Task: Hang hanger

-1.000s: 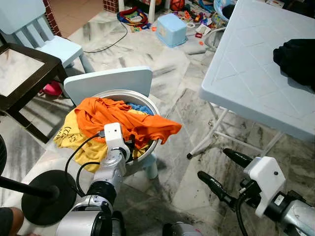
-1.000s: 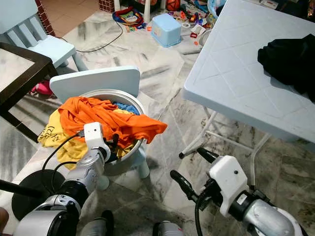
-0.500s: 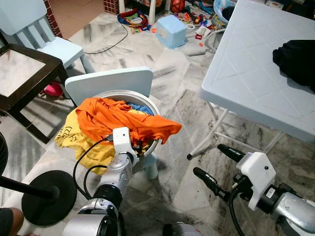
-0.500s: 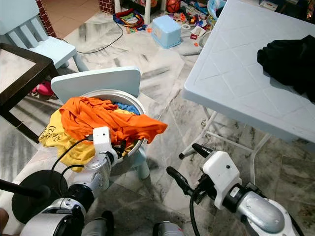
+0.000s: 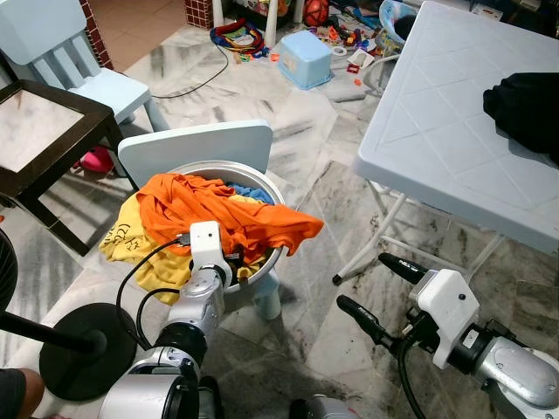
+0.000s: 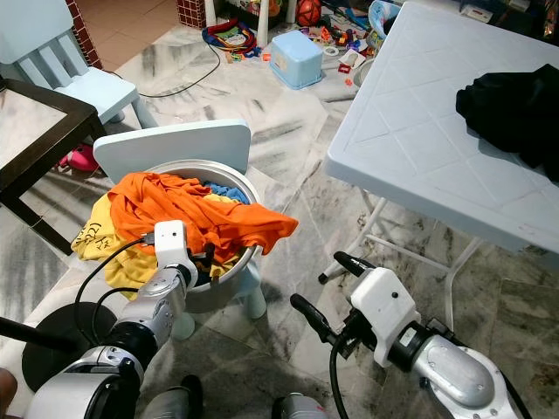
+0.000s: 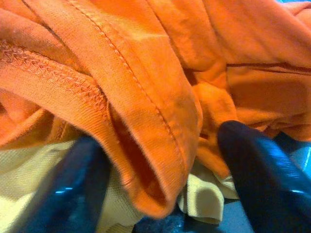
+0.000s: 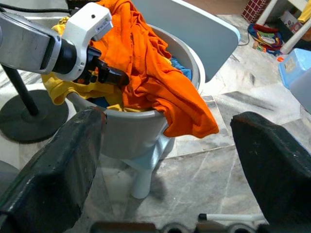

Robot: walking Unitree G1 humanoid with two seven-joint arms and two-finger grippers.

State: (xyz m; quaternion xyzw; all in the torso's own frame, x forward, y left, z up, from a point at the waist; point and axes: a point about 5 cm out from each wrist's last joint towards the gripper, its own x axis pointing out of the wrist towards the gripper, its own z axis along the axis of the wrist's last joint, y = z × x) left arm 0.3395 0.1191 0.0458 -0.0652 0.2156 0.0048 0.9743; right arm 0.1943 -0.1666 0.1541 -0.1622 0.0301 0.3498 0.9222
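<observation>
Centrally, a grey basin [image 5: 262, 262] heaped with laundry is seen standing on the seat of a small pale blue chair [image 5: 196, 148], whose backrest rises behind the basin's far rim. An orange shirt [image 5: 227, 214] is draped over the heap and hangs over the basin's right rim; a yellow garment [image 5: 131, 244] spills over the left rim, and a blue cloth [image 5: 249, 190] is visible near the far rim. The left gripper [image 7: 160, 165] is pushed into the laundry at the basin's near rim, its fingers [image 7: 252, 165] spread with a fold of the orange shirt lying between them; whether the cloth is pinched cannot be told. The right gripper [image 5: 380, 288] is held above the marble floor [image 5: 306, 175] to the right of the chair, its fingers spread and nothing between them. A pale blue table [image 5: 437, 131] is shown at the right, with a black garment [image 5: 528, 105] near its right edge. A dark wooden table [image 5: 44, 140] and a second pale blue chair [image 5: 79, 61] are seen at the left, a black round stand base [image 5: 79, 349] at the lower left, and toys [image 5: 341, 35] beside a small blue box [image 5: 306, 57] on the far floor. No hanger can be made out.
</observation>
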